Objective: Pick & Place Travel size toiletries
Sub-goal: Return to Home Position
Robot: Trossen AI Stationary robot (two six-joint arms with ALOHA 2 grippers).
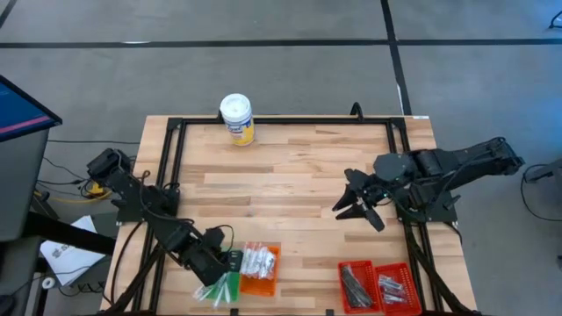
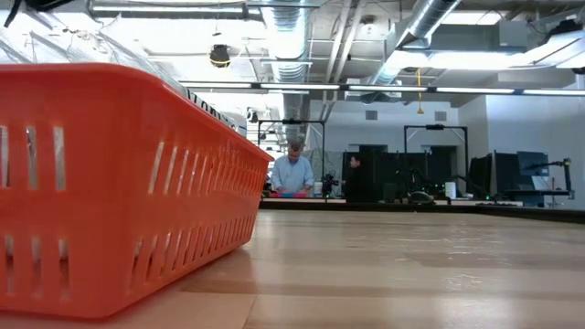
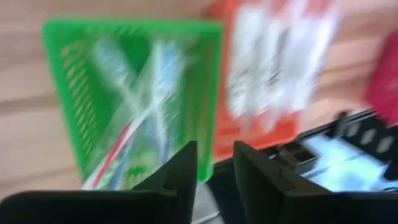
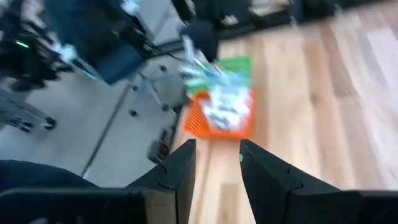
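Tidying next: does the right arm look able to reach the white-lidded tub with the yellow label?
Probably yes: the white-lidded yellow-labelled tub stands alone on the wooden table, with nothing between it and the open right hand.

The wooden table carries an orange tray at its near edge. A green tray adjoins it on the left, two red trays lie to its right, and a tub stands well beyond.

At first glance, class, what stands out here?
The orange basket fills the low view's left, holding white packets. Beside it on the table sits the green basket, the left pincer open above it; the right pincer hangs open over the table's right. A white-lidded tub stands alone at the far edge.
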